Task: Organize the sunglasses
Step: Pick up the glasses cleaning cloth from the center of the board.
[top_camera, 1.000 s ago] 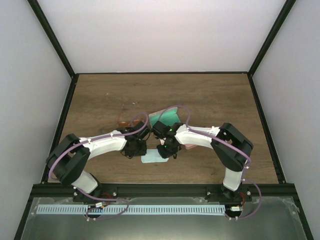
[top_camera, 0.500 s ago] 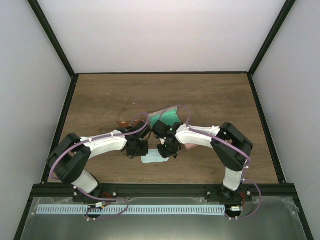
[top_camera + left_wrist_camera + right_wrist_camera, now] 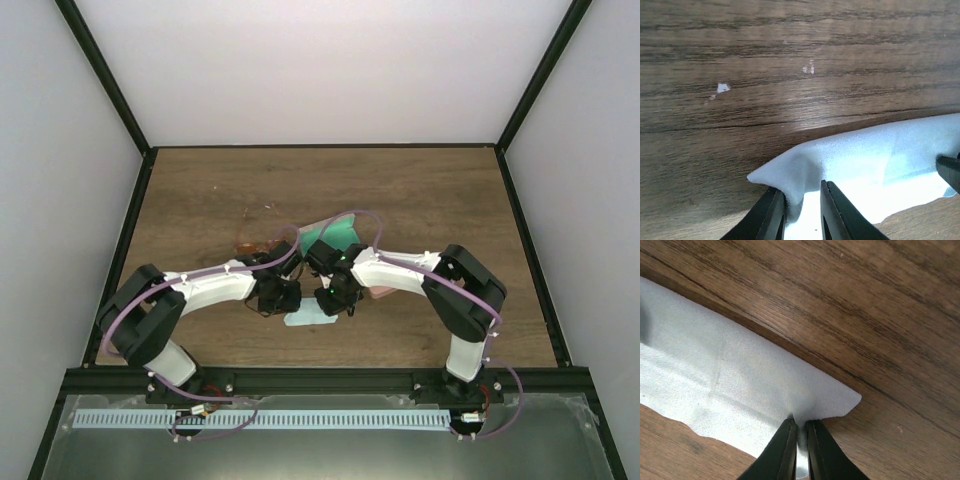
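We count one pair of sunglasses (image 3: 245, 248) in view, orange-lensed, lying left of the bench's (image 3: 450, 190) middle and partly hidden by the left arm (image 3: 210, 287). One light blue cloth (image 3: 305, 319) lies toward the near edge, between the two arms. The left jaws stand slightly open around a raised fold at one corner. The right jaws are pressed together on the opposite edge. One teal piece (image 3: 342, 233) lies just beyond.
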You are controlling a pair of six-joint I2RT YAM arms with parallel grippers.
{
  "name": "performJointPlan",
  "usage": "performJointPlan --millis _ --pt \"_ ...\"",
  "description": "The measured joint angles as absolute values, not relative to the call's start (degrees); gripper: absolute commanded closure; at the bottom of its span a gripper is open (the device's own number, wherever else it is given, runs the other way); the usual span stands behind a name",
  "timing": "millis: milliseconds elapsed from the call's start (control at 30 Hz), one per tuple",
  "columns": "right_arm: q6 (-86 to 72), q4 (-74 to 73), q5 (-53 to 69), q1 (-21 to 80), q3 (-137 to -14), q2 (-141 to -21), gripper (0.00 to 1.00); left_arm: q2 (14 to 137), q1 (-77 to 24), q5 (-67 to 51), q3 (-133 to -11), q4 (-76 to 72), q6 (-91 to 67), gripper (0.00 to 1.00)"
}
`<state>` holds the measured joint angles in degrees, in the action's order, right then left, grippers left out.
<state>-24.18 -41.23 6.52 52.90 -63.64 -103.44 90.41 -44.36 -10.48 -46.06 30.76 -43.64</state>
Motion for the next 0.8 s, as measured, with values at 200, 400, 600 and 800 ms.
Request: performJointPlan --millis 200,400,600,800 --pt "-24.2 -41.2 6.6 52.8 -63.6 -103.4 0.91 90.6 -44.4 -10.7 -46.1 30.5 -43.7 0.83" --pt "-24.2 -41.1 6.6 52.8 -63.6 -103.4 0.92 90.5 -44.4 -11.0 -46.1 30.3 -44.1 0.67" --pt "-24.1 -41.1 6.6 52.8 -63.6 -103.4 0.92 90.4 -44.5 -11.2 -46.1 30.1 -44.7 0.68" --pt "-24.1 -41.1 6.6 52.8 -63.6 -103.4 0.92 90.4 -44.5 -11.0 -46.1 30.3 -44.8 0.69"
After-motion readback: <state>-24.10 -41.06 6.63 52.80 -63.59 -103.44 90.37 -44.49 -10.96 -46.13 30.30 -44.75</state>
